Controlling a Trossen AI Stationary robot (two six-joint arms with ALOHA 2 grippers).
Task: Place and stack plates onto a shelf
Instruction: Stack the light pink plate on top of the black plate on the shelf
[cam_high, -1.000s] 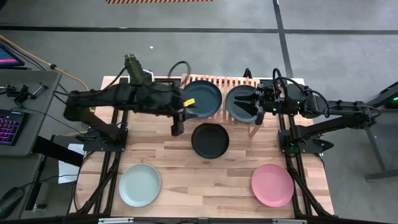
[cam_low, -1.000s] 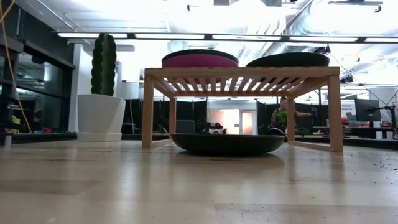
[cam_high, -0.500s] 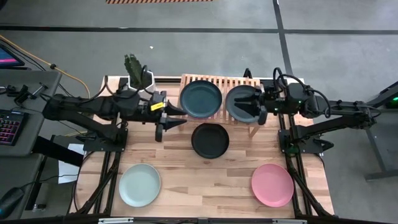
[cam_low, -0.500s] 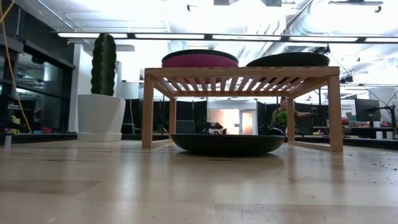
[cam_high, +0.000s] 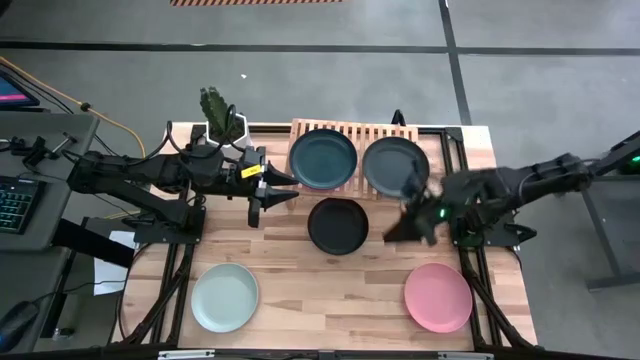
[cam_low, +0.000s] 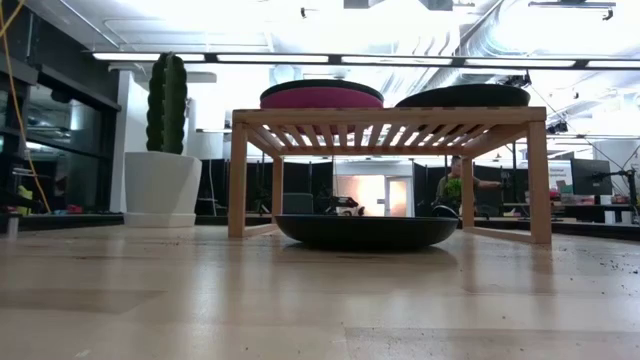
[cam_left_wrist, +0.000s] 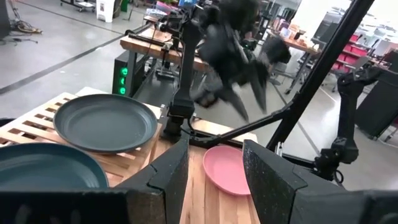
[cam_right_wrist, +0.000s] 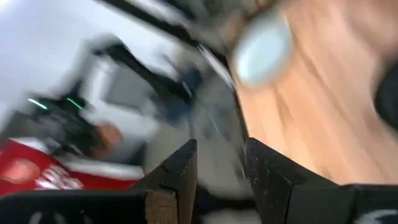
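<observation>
The right arm has left the shelf (cam_high: 350, 132): half a second ago its end effector sat at the grey-green plate (cam_high: 395, 166) on the shelf's right half, and it is now blurred in motion over the surface (cam_high: 300, 270), between the black plate (cam_high: 338, 226) and the light pink plate (cam_high: 438, 297). The right end effector (cam_high: 415, 222) carries nothing, and the right wrist view shows its two fingers spread apart. The grey-green plate lies flat and unsupported on the slats, so that placement reads as complete. The left end effector (cam_high: 268, 190) has not moved in the last half second; it waits beside the shelf's left end with fingers spread and empty. The dark teal plate (cam_high: 323, 158) occupies the shelf's left half; the low view shows a hot pink plate (cam_low: 322, 97) directly beneath it, so that stack already holds two. Three plates remain on the surface: the black plate just in front of the shelf, the pale mint plate (cam_high: 225, 296) at the near left, and the light pink plate at the near right. Judging by its heading, the right arm is probably going for the light pink plate, though the black plate is also near.
</observation>
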